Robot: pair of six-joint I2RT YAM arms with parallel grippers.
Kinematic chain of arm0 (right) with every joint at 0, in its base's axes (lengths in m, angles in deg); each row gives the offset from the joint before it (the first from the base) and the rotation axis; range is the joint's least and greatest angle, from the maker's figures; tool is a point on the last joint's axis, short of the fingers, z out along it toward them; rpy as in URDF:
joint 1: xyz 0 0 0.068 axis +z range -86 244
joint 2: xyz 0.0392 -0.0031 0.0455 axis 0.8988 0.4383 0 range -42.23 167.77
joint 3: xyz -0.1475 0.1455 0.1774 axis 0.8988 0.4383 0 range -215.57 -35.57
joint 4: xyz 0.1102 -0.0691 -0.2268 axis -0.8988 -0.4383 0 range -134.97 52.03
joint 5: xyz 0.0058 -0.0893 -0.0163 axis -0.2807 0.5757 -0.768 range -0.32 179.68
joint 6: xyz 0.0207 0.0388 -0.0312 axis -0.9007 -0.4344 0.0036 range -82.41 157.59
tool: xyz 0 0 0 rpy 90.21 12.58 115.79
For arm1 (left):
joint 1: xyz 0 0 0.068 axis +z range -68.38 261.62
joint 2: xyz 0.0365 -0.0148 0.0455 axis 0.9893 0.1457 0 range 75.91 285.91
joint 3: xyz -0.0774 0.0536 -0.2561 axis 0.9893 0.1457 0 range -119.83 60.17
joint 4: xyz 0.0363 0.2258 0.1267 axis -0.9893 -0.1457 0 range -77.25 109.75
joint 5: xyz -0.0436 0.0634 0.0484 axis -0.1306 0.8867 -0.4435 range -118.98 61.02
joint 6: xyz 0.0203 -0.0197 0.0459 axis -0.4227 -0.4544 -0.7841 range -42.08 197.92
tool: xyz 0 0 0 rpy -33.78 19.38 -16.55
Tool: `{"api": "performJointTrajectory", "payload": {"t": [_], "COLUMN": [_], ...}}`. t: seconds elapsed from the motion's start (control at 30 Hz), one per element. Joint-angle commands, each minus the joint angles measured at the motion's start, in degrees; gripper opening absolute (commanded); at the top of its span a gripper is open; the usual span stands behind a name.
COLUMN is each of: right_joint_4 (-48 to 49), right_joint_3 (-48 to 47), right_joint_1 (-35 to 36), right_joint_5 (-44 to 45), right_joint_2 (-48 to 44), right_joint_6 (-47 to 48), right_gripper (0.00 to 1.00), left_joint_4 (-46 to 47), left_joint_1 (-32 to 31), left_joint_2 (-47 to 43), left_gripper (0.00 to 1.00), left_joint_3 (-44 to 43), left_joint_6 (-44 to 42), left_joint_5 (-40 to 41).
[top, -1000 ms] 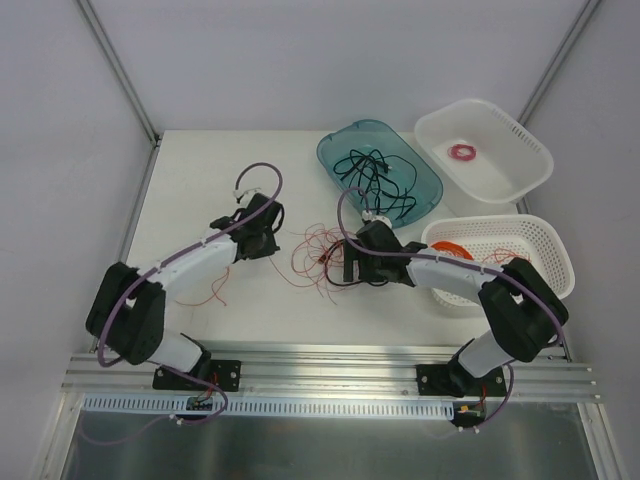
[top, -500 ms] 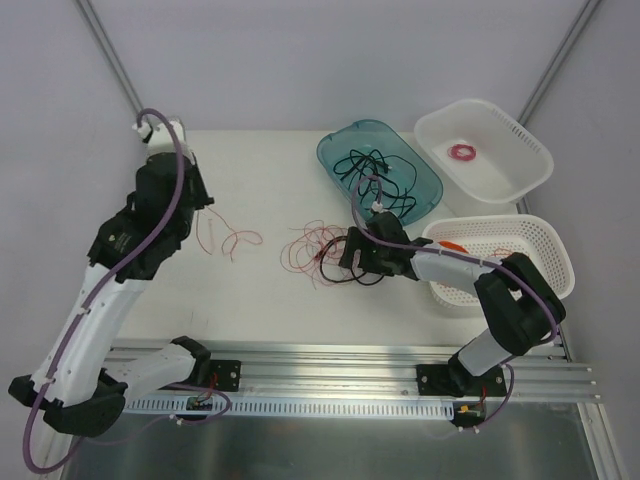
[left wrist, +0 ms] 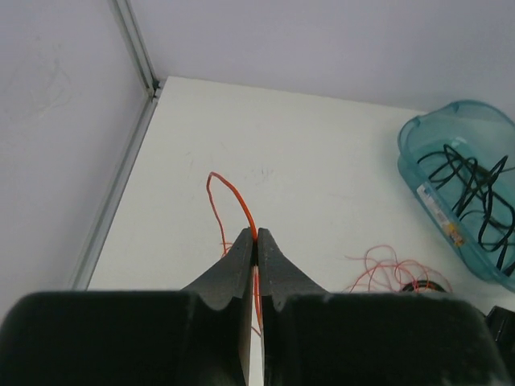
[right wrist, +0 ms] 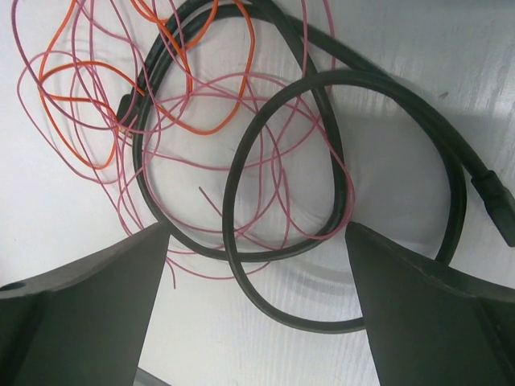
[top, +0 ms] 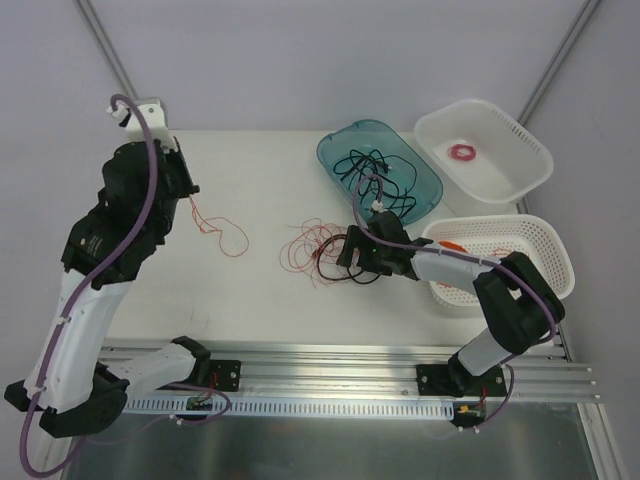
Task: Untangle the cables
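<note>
My left gripper (top: 186, 190) is raised over the table's left side and shut on one thin red wire (top: 228, 232). In the left wrist view the wire (left wrist: 229, 193) arches out from between the closed fingertips of that gripper (left wrist: 256, 235). The rest of the cables lie in a loose tangle (top: 310, 250) at the table's middle: several thin red and pink wires (right wrist: 88, 121) mixed with a black cord (right wrist: 241, 209). My right gripper (top: 340, 258) sits low at the tangle's right edge. Its jaws (right wrist: 257, 233) are open, straddling loops of black cord and pink wire.
A teal tray (top: 330, 150) at the back holds more black cables (top: 380, 180). A white basket (top: 520, 140) at the back right holds a small pink ring (top: 463, 152). A second white basket (top: 545, 240) on the right holds an orange coil (top: 450, 245).
My left arm has lifted and swung back to the left, pulling one red wire out of the tangle. My right gripper has stayed at the tangle, shifting slightly left.
</note>
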Motion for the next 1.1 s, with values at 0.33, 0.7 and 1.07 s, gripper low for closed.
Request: {"api": "performJointTrajectory", "payload": {"t": [0.33,0.7,1.07], "right_joint_4": [-10.2,-8.9,-7.8], "right_joint_3": [-0.7,0.3,0.8], "right_joint_1": [5.8,6.4,6.4], "right_joint_5": [4.6,3.6,3.1], "right_joint_2": [-6.5,-7.7,-7.7], "right_joint_6": [6.6,7.6,7.8], "right_gripper": [0.97,0.97,0.97], "left_joint_4": [4.8,15.5,17.6], "left_joint_1": [11.5,18.3,20.8], "left_joint_2": [3.9,9.8,17.5], "left_gripper": [0.00,0.04,0.41], "left_joint_3": [25.2,44.9,48.5], "left_joint_6": [10.6,17.8,25.8], "left_joint_5": [-13.1,-13.0,-14.5]}}
